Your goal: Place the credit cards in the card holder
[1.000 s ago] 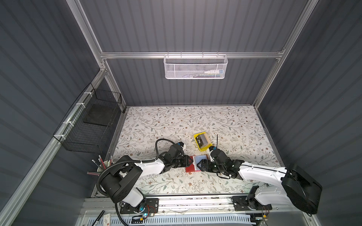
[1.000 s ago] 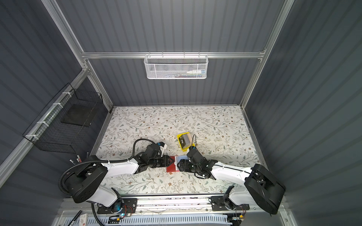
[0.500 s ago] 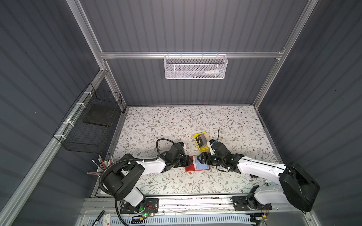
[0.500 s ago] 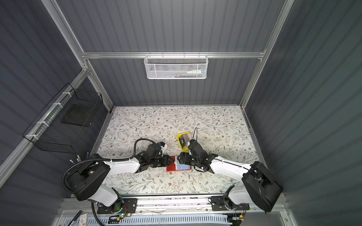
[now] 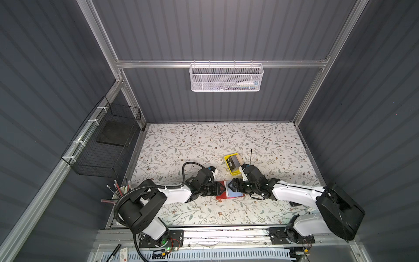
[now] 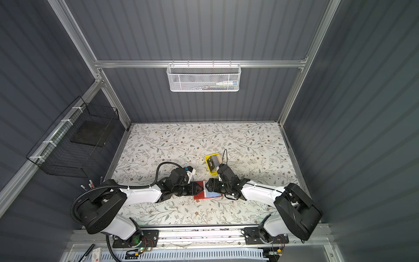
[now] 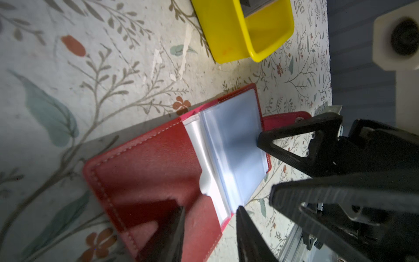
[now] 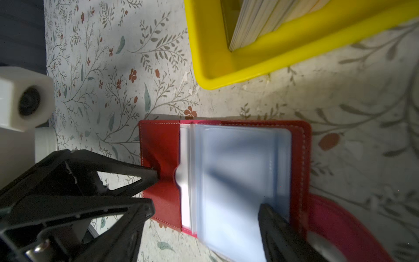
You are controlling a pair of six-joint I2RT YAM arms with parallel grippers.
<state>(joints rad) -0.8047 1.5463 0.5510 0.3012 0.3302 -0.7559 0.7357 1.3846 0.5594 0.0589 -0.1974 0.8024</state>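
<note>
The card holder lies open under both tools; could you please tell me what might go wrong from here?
1. The card holder seems held flat only by tips: the left tool on its red cover, the right tool on a clear pocket. Lifting either could let the pockets flip over or the holder slide.
2. The yellow tray of credit cards sits close by; a reach could knock it.

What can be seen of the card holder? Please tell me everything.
The card holder is a small red booklet, leather-like, with pale stitching along its rim. It lies open and flat on the floral table, close to the yellow tray but apart from it. Inside are clear pockets that look bluish. A red snap strap sticks out from one side. One left gripper tip presses the red flap; one right gripper tip rests on the pockets.
</note>
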